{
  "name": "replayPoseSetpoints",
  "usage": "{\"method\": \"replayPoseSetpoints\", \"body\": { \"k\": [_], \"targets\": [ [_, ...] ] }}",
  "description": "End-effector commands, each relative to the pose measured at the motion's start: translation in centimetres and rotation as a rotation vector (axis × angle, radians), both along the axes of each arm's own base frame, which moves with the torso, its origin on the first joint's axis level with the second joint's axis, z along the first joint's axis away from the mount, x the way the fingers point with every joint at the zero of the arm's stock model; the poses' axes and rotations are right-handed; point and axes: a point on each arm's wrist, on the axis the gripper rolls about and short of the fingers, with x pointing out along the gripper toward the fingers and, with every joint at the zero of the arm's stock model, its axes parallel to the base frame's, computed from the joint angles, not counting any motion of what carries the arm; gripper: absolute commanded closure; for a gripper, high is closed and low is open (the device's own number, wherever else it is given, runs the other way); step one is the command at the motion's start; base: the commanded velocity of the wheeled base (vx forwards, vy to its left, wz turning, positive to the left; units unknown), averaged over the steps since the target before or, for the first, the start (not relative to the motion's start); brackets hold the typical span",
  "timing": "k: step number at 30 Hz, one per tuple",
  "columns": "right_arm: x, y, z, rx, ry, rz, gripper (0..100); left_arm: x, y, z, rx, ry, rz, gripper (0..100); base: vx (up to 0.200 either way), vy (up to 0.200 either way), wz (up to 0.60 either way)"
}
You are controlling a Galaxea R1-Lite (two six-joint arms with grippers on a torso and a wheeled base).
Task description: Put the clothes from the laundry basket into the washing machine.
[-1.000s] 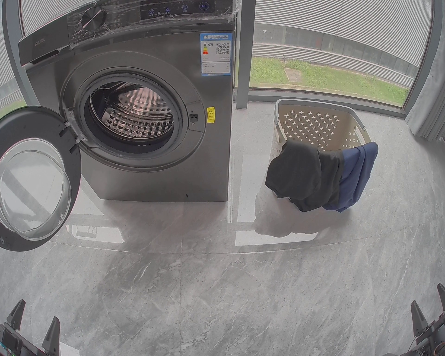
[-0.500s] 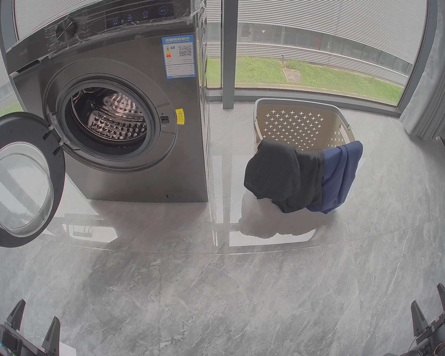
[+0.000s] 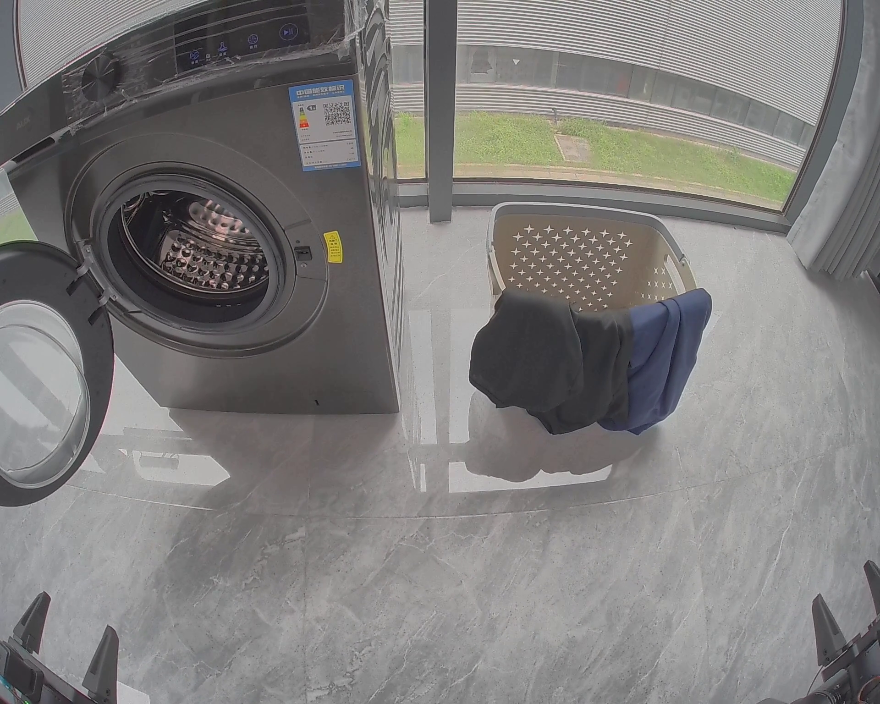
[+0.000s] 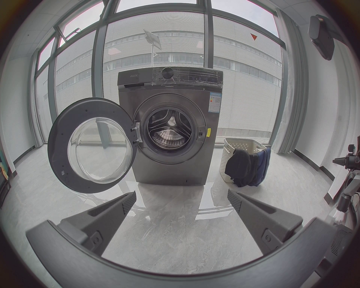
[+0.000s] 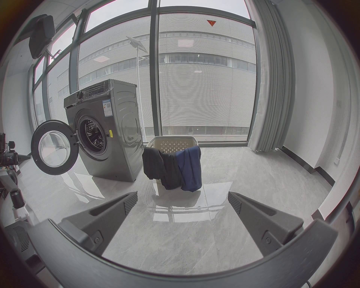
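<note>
We see a blue-and-white label (image 3: 324, 126) with a square code on the front of the washing machine (image 3: 238, 376) and a small yellow sticker (image 3: 334, 247) beside its door opening. We cannot read the print on either. Blue symbols (image 3: 240, 43) glow on the control panel (image 3: 156, 64). A red triangle (image 5: 211, 23) sits high in the window (image 5: 202, 82).

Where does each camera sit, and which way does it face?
Head view: on the head, looking down at washing machine, laundry basket; left gripper, right gripper at lower corners.
Left wrist view: faces the machine's open door, between its open fingers.
Right wrist view: faces the clothes, between its open fingers.
Shared: machine and basket.
</note>
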Motion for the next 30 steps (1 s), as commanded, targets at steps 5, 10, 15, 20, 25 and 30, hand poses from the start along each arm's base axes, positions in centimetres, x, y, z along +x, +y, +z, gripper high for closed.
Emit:
{"method": "replayPoseSetpoints", "body": {
  "k": [5,10,15,20,25,30],
  "targets": [
    [0.00,0.00,-0.48,-0.001,0.000,0.001,0,0.09,0.00,-0.41,-0.002,0.012,0.005,0,0.000,0.000,0.00],
    [0.00,0.00,-0.48,-0.001,0.000,0.001,0,0.09,0.00,-0.41,-0.001,0.012,0.005,0,0.000,-0.200,0.00],
    [0.00,0.00,-0.48,-0.001,0.000,0.001,0,0.06,-0.01,-0.42,-0.002,0.009,0.006,0,0.000,-0.200,0.00],
    [0.00,0.00,-0.48,-0.001,0.000,0.001,0,0.04,-0.01,-0.42,-0.004,0.006,0.008,0,0.000,-0.200,0.00],
    [0.01,0.00,-0.52,-0.001,0.002,0.001,0,0.04,-0.01,-0.42,-0.004,0.006,0.008,0,0.000,0.000,0.00],
    [0.00,0.00,-0.48,-0.001,0.000,0.001,0,0.05,-0.01,-0.42,-0.004,0.007,0.006,0,0.000,0.000,0.00]
  ]
}}
